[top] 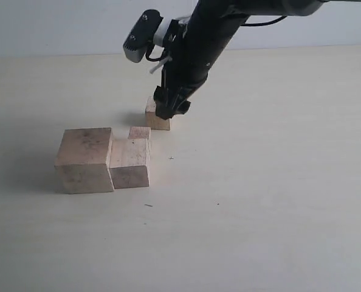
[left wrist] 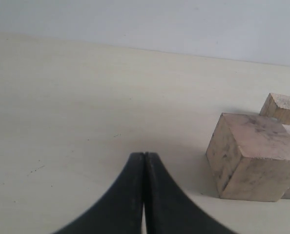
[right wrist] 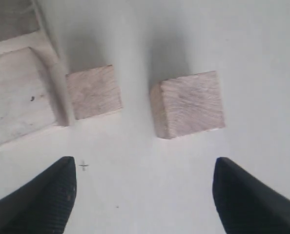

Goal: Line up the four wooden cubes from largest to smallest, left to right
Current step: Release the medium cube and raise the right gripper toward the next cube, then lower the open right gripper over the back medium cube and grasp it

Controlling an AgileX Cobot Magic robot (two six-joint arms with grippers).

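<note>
Four pale wooden cubes lie on the table. The largest cube (top: 83, 159) (left wrist: 255, 156) touches the second-largest cube (top: 130, 163) (right wrist: 15, 97) on its right. The smallest cube (top: 139, 132) (right wrist: 93, 91) sits just behind that one. Farther back stands the third cube (top: 157, 115) (right wrist: 189, 102), apart from the others. My right gripper (top: 168, 112) (right wrist: 145, 168) hangs open just above and in front of the third cube, holding nothing. My left gripper (left wrist: 144, 155) is shut and empty, some way left of the largest cube, and out of the exterior view.
The pale table (top: 278, 182) stretches bare to the right and front of the cubes. A small cross mark (right wrist: 83, 166) is drawn on it near the right gripper's finger. The right arm (top: 199, 42) leans in from the upper right.
</note>
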